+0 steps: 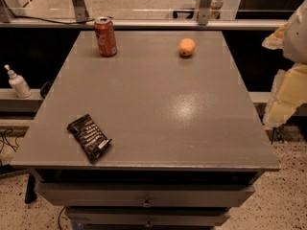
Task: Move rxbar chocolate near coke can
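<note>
The rxbar chocolate point(89, 138), a flat black wrapped bar with a white patch at its near end, lies slanted near the front left corner of the grey table point(158, 99). The coke can point(105, 36), red with a silver top, stands upright at the table's far left edge. My gripper point(271, 80) hangs off the table's right side, above floor level, far from both the bar and the can. Its pale yellow fingers point(288, 95) stand apart, with nothing between them.
A round orange fruit point(187, 47) sits at the far right of the table. A white pump bottle point(18, 83) stands on a ledge to the left. Drawers point(146, 198) run under the table's front edge. A rail and metal posts run along the back.
</note>
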Controlling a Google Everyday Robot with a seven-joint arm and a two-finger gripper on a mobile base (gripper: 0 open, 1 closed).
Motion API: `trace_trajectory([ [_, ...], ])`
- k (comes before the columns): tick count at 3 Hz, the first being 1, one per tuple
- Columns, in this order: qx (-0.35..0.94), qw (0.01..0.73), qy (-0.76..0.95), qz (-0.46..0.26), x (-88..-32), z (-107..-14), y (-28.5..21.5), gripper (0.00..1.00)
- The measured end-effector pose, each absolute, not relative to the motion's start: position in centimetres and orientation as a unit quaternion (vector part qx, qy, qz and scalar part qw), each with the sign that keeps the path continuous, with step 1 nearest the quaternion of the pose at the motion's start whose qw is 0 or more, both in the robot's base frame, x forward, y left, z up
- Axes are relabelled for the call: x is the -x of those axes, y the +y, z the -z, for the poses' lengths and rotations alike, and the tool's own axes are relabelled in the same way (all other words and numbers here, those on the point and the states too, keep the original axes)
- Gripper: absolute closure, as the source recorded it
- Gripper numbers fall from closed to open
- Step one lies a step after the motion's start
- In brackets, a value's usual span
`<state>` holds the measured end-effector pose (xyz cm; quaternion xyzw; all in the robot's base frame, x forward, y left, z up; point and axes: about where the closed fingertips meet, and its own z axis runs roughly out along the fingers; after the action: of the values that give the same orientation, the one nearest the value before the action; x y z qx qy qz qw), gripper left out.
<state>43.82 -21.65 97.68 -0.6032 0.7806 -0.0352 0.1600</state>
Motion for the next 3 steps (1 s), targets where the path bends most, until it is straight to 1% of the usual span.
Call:
trace_trajectory([
  [1, 0.603, 0.160, 0.781, 0.035, -43.8, -97.7, -21.6, 0.00],
  [2, 0.602, 0.182, 0.777, 0.018, -44.5, -97.4, -20.2, 0.00],
  [3, 0.596, 0.224, 0.770, -0.033, -45.8, -96.7, -16.7, 0.00],
])
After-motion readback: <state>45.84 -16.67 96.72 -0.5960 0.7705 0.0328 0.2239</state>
